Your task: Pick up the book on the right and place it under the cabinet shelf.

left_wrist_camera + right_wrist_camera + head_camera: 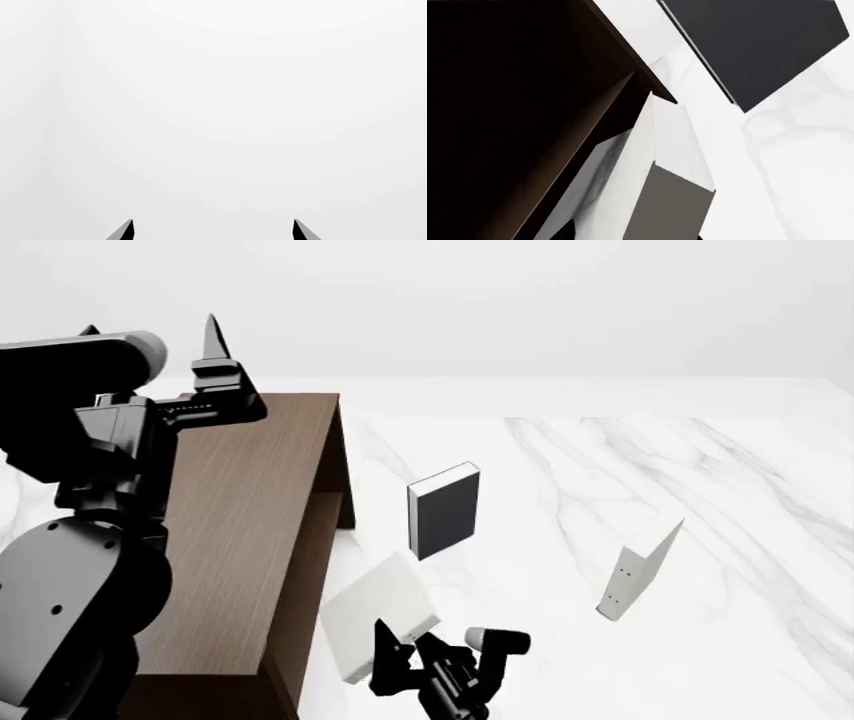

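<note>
My right gripper (400, 665) carries the book (380, 615) just beside the cabinet shelf (254, 530) opening. The black book (445, 510) stands beyond it, the second white book (638, 570) well to its right; bare marble table (747, 500) lies between.

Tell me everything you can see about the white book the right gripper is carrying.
The book is thin, plain white to pale grey, with no cover markings. It is tilted, its lower corner at the right gripper, whose jaws appear closed on it. It hangs off the marble tabletop, right beside the open face of the dark wood-grain cabinet, not yet inside. The right wrist view shows its grey cover and white edge beside the cabinet's shelf board.
</note>
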You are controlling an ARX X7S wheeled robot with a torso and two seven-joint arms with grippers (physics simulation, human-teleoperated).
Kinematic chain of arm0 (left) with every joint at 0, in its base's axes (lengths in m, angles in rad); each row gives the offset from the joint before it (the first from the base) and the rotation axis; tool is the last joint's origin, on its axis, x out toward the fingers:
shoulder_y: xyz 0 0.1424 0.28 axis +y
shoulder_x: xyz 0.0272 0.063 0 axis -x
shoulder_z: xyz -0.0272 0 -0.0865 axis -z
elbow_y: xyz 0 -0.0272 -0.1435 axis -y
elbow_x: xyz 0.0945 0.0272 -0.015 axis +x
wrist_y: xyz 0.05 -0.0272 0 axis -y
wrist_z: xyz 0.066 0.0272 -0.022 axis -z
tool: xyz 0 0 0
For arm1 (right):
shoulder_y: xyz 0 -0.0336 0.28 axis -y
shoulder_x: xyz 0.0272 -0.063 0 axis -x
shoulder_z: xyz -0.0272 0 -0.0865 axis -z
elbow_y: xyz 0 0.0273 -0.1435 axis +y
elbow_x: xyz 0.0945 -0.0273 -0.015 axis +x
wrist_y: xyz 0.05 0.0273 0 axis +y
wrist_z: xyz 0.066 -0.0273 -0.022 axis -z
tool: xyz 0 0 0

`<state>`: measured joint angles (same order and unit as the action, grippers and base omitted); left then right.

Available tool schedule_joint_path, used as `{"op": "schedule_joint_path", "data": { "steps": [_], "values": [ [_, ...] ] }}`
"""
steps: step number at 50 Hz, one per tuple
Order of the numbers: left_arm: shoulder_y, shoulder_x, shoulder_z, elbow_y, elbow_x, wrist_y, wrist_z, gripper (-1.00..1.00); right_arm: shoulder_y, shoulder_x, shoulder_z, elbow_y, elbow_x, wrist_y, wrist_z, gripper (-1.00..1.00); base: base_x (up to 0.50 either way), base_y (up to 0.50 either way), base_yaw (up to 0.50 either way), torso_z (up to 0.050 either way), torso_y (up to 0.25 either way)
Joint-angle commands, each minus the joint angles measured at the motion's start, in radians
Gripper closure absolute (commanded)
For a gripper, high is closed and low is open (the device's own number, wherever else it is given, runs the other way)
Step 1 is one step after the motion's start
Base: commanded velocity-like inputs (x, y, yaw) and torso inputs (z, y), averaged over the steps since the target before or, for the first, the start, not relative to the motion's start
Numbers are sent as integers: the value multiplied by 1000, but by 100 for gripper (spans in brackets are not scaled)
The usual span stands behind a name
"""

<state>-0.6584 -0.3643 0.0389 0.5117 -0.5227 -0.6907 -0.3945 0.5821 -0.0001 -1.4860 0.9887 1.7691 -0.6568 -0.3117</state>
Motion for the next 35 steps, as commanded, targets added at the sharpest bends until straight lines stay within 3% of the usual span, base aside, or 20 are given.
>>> {"op": "schedule_joint_path", "data": {
  "steps": [1, 5, 16, 35],
  "values": [
    [3, -5, -6, 5, -7, 3, -2, -100, -21, 1, -135, 82, 294, 37, 30, -100, 0, 0, 0, 0, 0],
    [6, -6, -7, 4, -8, 8, -2, -100, -28, 12, -159, 74, 262, 2, 74, -100, 0, 0, 0, 0, 0],
    [5, -8, -6, 5, -10, 11, -4, -100, -23, 79, -315, 16, 104, -44, 375, -100, 0, 0, 0, -1, 0],
    [2, -14, -4, 14, -19, 9, -8, -100, 29, 272, -434, -278, -63, -103, 719, -100, 0, 0, -2, -2, 0]
  ]
}}
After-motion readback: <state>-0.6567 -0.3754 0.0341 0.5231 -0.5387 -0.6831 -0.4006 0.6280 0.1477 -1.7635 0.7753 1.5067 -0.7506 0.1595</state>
